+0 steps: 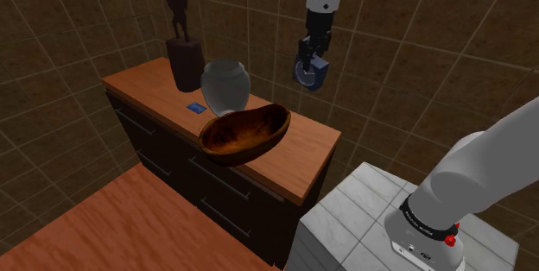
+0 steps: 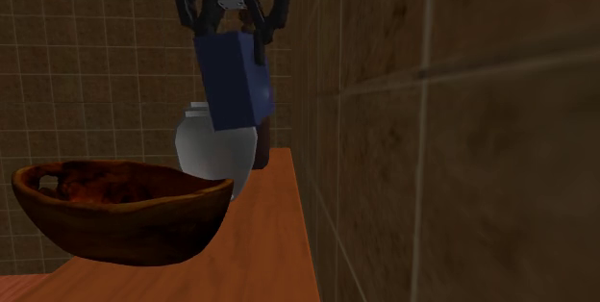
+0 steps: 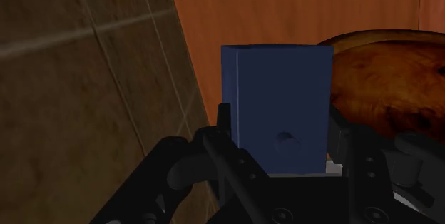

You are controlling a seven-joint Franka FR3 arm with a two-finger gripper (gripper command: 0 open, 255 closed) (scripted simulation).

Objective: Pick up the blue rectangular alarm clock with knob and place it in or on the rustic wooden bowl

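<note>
Nearest in the second exterior view, on the wooden counter [image 2: 269, 242], stands the brown bowl [image 2: 125, 218], and it looks empty. Beyond it the gripper [image 2: 231, 38] hangs in the air near the tiled wall, fingers clamped on the blue clock [image 2: 234, 84]. Farther back stands a grey vase [image 2: 197, 151]. The lifting seems done. What is left is to bring the clock over the bowl and release it.

Shoulder view high; second exterior low, near; bowl [image 1: 246, 133] shared.
</note>
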